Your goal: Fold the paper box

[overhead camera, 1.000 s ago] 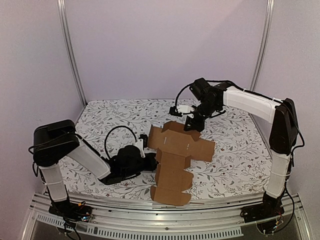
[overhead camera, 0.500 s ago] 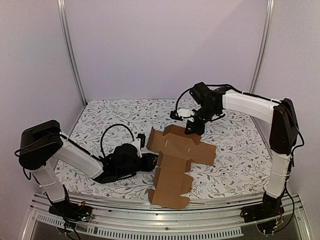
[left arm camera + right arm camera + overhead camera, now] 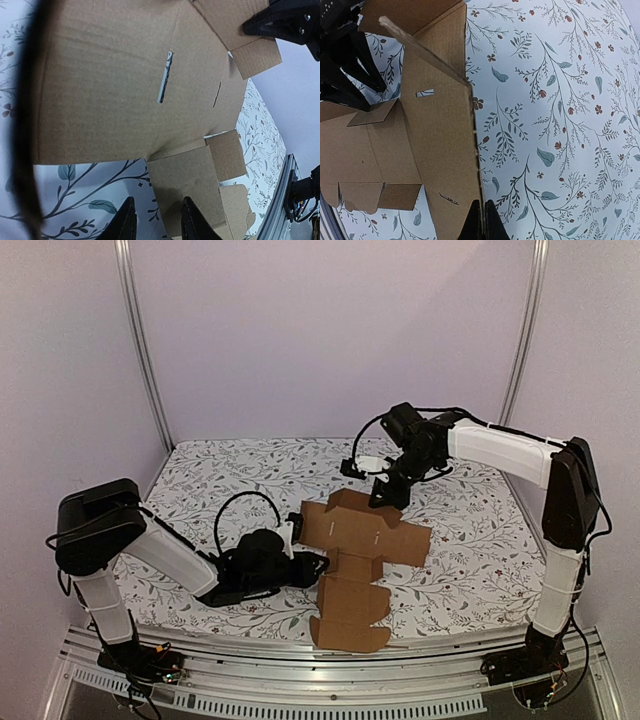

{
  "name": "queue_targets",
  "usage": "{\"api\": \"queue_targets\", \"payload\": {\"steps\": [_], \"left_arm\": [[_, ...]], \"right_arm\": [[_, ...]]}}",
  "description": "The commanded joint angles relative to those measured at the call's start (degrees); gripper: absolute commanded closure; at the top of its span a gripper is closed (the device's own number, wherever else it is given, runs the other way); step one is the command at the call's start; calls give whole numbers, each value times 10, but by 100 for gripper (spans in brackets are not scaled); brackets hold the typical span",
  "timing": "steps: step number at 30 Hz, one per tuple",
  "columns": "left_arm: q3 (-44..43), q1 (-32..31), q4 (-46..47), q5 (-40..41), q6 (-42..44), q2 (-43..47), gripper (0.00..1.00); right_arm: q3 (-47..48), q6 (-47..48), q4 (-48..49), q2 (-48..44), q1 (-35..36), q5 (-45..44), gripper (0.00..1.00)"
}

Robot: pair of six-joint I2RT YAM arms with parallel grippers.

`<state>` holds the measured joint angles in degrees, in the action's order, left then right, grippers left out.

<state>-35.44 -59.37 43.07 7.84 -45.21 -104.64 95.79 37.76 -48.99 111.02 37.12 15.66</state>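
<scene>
Top view: paper box [image 3: 365, 540], flat cut-out at centre, far flap raised; left gripper [image 3: 314, 566] at its left edge, right gripper [image 3: 386, 497] at its far edge. Pull unevenly and you drag the sheet rather than crease it. Left wrist view: fingers [image 3: 125, 222] partly apart, holding nothing, beside a panel edge; closing off-line may crumple it. Right wrist view: fingers [image 3: 476, 220] pressed together, seemingly nipping the cardboard rim; so thin a bite may slip.

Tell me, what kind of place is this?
Probably a robot test booth. The left arm and right arm stand on a metal rail, plain walls close in a table with a flowery cloth, and a cardboard cut-out lies there for folding.
</scene>
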Motion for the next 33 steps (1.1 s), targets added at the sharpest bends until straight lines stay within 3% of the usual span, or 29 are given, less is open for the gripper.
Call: {"api": "queue_targets", "payload": {"steps": [1,11,23,29,33], "left_arm": [[-12,-8,24,-7,3,-19,70],[-20,-9,-19,38,-4,-27,73],[-19,-10,-66,84,-16,-37,81],[-3,-41,-56,96,66,56,74],[-8,-60,-179,72,154,152,70]], "right_arm": [[-13,-13,15,-26,3,32,100],[-29,-16,11,-58,3,128,100],[-30,-10,2,-76,2,133,100],[-12,-17,4,-47,3,60,100],[-14,6,6,-40,3,36,100]]}}
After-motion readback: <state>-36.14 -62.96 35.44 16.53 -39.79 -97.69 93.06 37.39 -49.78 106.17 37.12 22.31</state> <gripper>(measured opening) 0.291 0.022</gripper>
